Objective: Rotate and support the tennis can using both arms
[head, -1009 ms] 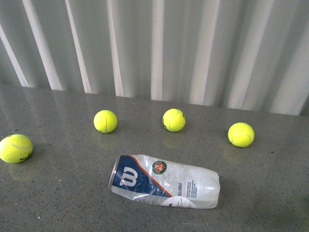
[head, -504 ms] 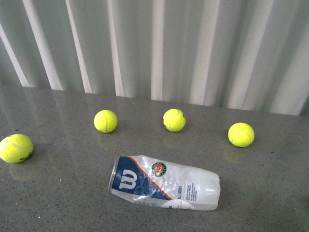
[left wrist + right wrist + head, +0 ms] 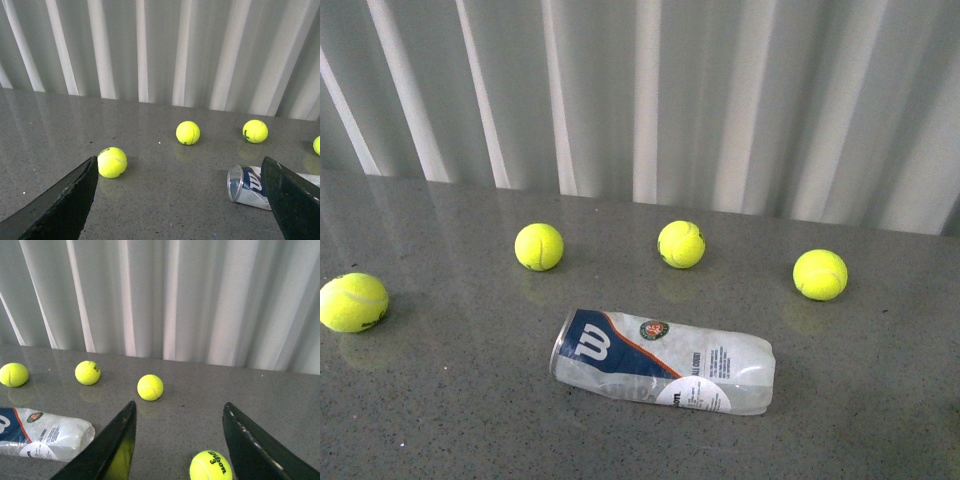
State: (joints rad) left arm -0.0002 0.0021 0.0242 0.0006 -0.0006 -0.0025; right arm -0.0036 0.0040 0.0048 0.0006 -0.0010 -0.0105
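- The left claw (image 3: 175, 207) hangs low over the tabletop (image 3: 165, 175), its fingers wide apart with nothing between them. The right claw (image 3: 180, 442) is likewise spread and empty, and a marked ball (image 3: 211, 466) lies just ahead of it.
- The tennis can (image 3: 665, 362) lies on its side near the front of the tabletop, apart from both claws. Its silver-rimmed open end points toward the robot's left and its clear closed end toward the right. It looks empty, and its wall is dented.
- The step in hand is, I judge, the approach, with the left claw suiting the rim end and the right claw the clear end.
- The thin plastic should give easily, so a light, even squeeze is wise. The round tube may roll off if one side touches first.
- The right claw needs to clear the marked ball on its way in.
- Beyond the can, four tennis balls (image 3: 681, 245) sit well apart in a loose row, none touching it.
- The tabletop is grey, speckled and glossy enough to show reflections, so it is probably slippery.
- Behind everything hangs a pale pleated curtain (image 3: 640, 100).
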